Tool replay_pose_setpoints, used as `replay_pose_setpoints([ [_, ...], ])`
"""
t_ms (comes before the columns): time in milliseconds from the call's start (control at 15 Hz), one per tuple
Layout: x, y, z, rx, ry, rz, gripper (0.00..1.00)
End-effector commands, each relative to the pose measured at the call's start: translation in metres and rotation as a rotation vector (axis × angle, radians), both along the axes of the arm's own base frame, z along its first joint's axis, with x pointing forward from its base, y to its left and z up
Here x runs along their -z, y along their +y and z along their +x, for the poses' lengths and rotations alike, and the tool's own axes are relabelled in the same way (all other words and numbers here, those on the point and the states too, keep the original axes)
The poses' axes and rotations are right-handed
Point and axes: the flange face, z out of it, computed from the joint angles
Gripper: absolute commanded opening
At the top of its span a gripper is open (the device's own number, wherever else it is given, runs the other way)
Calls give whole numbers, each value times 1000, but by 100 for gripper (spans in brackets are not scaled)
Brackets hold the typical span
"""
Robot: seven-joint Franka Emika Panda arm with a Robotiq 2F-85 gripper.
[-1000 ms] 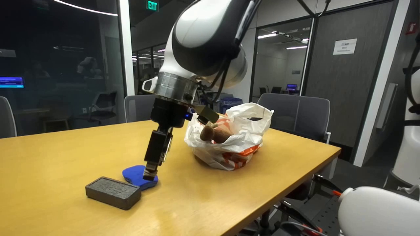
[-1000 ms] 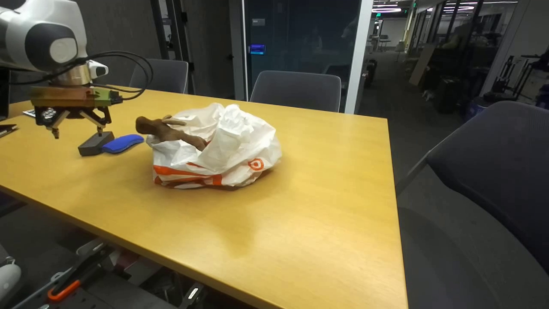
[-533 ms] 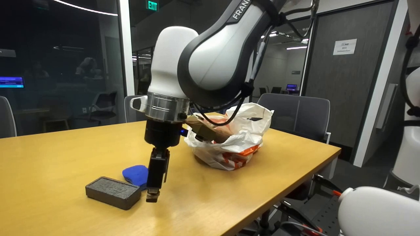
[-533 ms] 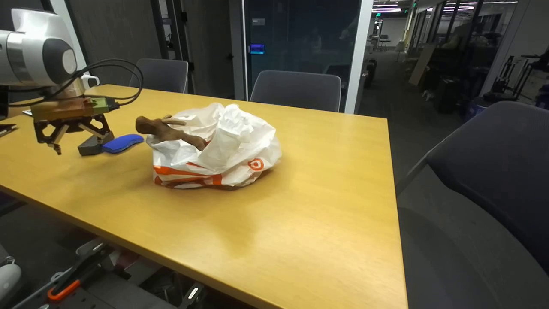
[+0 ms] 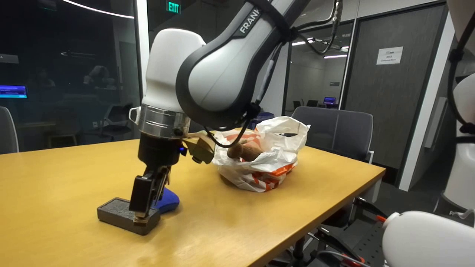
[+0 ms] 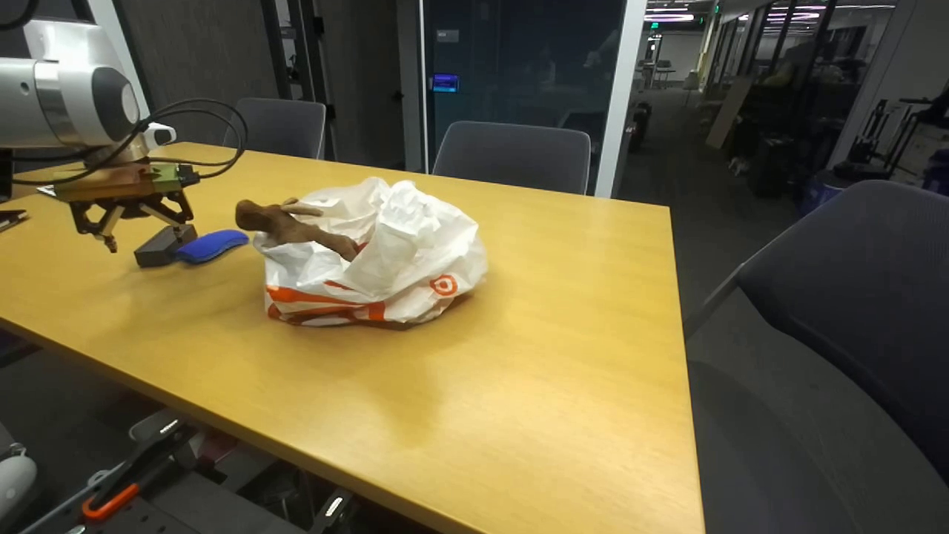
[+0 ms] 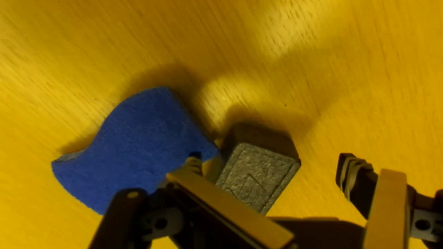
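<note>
A dark grey brick-like block (image 7: pixel 259 166) lies on the table beside a curved blue piece (image 7: pixel 135 141). Both also show in the exterior views, the block (image 5: pixel 115 212) (image 6: pixel 158 252) and the blue piece (image 5: pixel 167 200) (image 6: pixel 213 246). My gripper (image 7: pixel 270 162) is open and empty, with one end of the block between its spread fingers in the wrist view. The left finger overlaps the blue piece there, and the right one is over bare table. In an exterior view the gripper (image 5: pixel 141 221) covers part of the block's near end. I cannot tell whether a fingertip touches anything.
A white plastic bag (image 5: pixel 241 178) with orange print stands on the table (image 5: pixel 222 230), and a brown toy-like thing (image 6: pixel 278 222) sticks out of it. The bag shows only in the exterior views (image 6: pixel 415 252). Grey chairs (image 5: pixel 330 129) stand round the table.
My gripper has come down from above the blue piece and shifted over to the block's end, left in an exterior view. It stays open. The block, blue piece and bag have not moved.
</note>
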Motion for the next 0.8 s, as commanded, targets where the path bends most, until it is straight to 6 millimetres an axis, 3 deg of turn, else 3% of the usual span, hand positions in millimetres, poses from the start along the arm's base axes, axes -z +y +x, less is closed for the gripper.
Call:
replay_pose_setpoints([
  [0, 13, 15, 13, 54, -9, -5, 100],
  [267, 22, 16, 20, 92, 6, -5, 100],
  [333, 22, 16, 22, 92, 4, 1, 75],
  [467, 21, 15, 25, 95, -2, 5, 67],
  [733, 19, 13, 29, 96, -12, 9, 34],
])
